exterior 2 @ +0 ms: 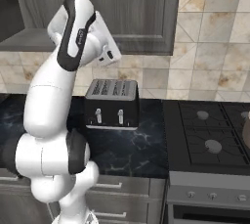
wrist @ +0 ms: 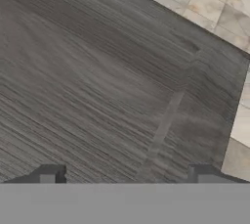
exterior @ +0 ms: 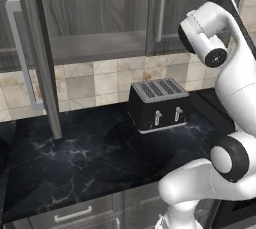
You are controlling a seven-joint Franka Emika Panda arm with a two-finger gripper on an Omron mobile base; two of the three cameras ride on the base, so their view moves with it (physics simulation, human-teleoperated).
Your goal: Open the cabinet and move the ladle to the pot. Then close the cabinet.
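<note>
2 cabinet doors face you: the left one stands swung out at 9 o'clock, the right one shut. The gripper is up against wood grain, tips spread wide, holding nothing. You look to be at the closing step; next, close the left door. I cannot spot the ladle, nor the pot. A black toaster sits on the dark marble counter, stove at 3 o'clock, beige tile behind.
</note>
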